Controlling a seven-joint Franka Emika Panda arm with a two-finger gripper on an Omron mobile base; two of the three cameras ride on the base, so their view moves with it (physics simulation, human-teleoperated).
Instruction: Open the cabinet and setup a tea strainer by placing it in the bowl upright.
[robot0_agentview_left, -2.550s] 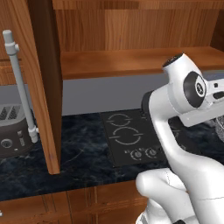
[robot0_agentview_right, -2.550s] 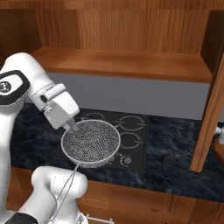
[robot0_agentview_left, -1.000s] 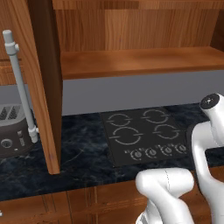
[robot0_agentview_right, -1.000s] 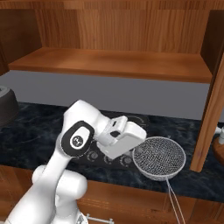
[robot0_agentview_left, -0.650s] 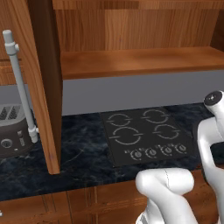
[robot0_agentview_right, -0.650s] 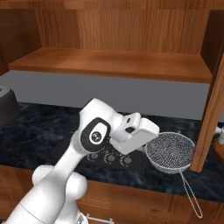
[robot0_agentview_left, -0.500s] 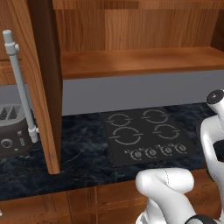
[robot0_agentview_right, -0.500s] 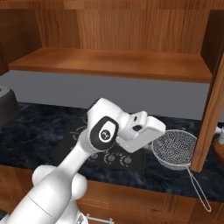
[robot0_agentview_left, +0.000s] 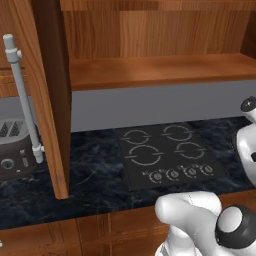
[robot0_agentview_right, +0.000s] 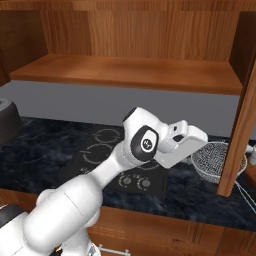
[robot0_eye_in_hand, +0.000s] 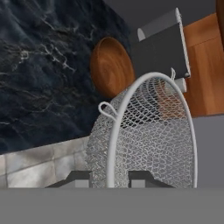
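The cabinet (robot0_agentview_right: 125, 70) is open. Both doors are swung out, and the wooden shelf (robot0_agentview_left: 160, 70) inside has nothing on it. So the first job looks done.

The tea strainer (robot0_agentview_right: 216, 161) is out of the cabinet. The gripper (robot0_eye_in_hand: 109, 177) is closed tight on the strainer's thin rim, with 1 tip on each side of it. In the right base view the strainer hangs in the air over the dark counter (robot0_agentview_right: 40, 145), off to the right past the stove top (robot0_agentview_right: 107, 162). It is partly behind the edge of the right cabinet door (robot0_agentview_right: 240, 130). Its long thin handle (robot0_agentview_right: 245, 192) points down and to the right.

What is left is to bring the strainer over to the bowl (robot0_eye_in_hand: 111, 72) and set it in there standing up. The strainer is not in the bowl yet.

The hand view (robot0_eye_in_hand: 148, 135) is the one where you can see the brown wooden bowl. It sits on the dark counter (robot0_eye_in_hand: 39, 65), and it shows just past the strainer's rim. I think it is close by, but I cannot tell how far the strainer is above it.

The left base view shows the left door (robot0_agentview_left: 37, 95) with its long grey bar handle (robot0_agentview_left: 22, 100), a toaster (robot0_agentview_left: 15, 150) on the counter, and the stove top (robot0_agentview_left: 165, 155) with its 4 rings. The right base view shows the white arm (robot0_agentview_right: 150, 145) reaching to the right with the strainer.
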